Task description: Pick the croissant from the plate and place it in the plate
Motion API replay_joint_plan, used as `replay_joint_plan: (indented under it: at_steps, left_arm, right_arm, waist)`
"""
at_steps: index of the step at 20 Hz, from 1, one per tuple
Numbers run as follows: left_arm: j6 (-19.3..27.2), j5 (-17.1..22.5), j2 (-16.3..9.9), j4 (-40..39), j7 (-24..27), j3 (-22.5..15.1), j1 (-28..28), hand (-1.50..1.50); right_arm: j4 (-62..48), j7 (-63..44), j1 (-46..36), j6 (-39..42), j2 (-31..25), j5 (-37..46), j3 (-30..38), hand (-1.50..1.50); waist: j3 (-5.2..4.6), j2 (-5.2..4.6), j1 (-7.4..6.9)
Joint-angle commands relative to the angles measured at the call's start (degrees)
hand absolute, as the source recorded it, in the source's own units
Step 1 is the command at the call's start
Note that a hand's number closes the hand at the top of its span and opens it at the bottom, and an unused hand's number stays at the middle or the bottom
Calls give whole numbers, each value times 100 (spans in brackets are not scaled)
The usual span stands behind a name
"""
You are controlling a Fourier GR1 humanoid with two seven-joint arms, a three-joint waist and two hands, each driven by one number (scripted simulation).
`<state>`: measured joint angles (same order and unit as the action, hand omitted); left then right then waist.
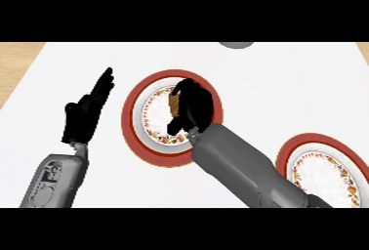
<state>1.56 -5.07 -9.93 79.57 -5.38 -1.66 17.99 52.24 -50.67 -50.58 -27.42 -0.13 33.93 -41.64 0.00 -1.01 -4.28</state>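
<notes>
Right hand (189, 108) curls over the croissant (174, 101) on the red-rimmed plate (138, 117) at the counter's (288, 88) middle. Only a sliver shows, so it may slip before reaching the second plate (317, 171) at the right edge. Left hand (86, 112) rests open.

Landmark: middle plate (137, 128)
Croissant (174, 101): on it
Right hand (192, 105): over it
Left hand (86, 114): to its left
Second plate (288, 155): to its right, nearer

I'm seeing two white plates (142, 105) (317, 171) with red rims and floral bands, a brown croissant (174, 100), black hands (193, 105) (85, 114), a white counter (288, 88).
</notes>
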Motion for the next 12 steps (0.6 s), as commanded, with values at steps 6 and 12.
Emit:
replay_joint_plan:
  at_steps: [6, 12]
  left_arm:
    - [-74, 26, -60, -120, 144, 108, 11, 0]
    - [-94, 154, -159, -290, 159, 359, 21, 0]
  right_arm:
    - [-328, 1143, -98, -1554, 12, -1420, -98, -150]
    - [121, 1527, -15, -2771, 12, -1672, 450, -150]
  waist:
    - [5, 6, 19]
    - [2, 64, 274]
